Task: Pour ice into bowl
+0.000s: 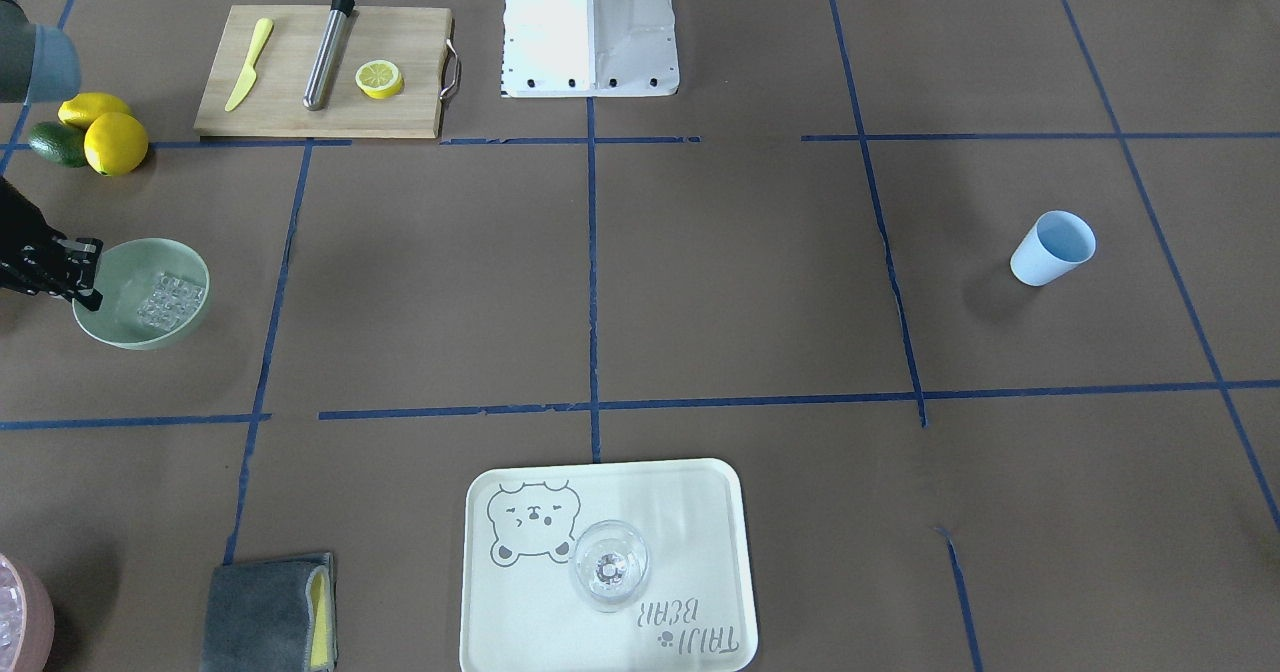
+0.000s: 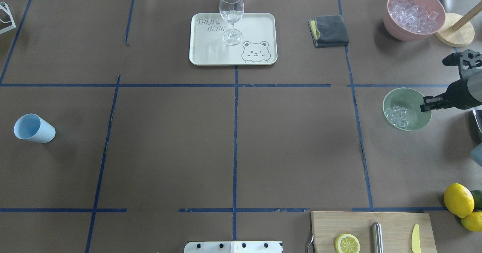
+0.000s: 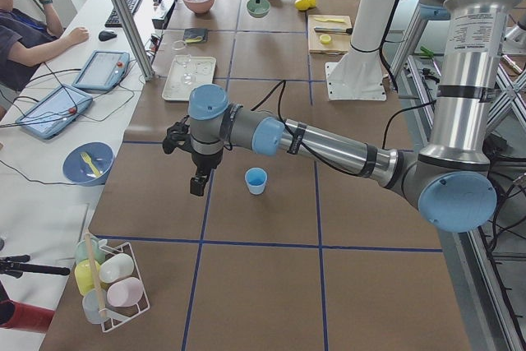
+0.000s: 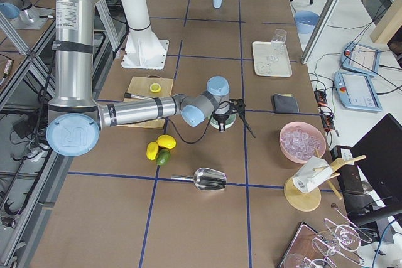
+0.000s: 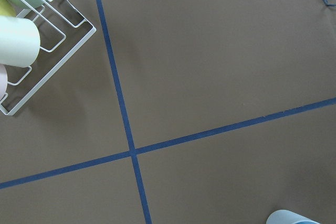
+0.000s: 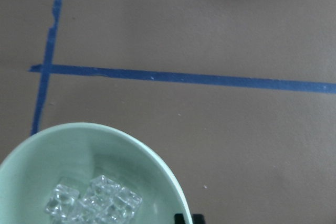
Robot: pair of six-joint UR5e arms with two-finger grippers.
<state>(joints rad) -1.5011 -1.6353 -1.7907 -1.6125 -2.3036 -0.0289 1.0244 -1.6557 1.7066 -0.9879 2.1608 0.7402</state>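
Ice sits in the mint bowl, right gripper nearly closed, one finger over the rim (awfully close!), and a careless sideways pull could hook it, tipping cubes out

Showed a smooth, matt bowl with clear, glossy ice; pale bare wood in the cutting board, brushed metal in the rod, soft grey cloth, matt brown paper over the table.
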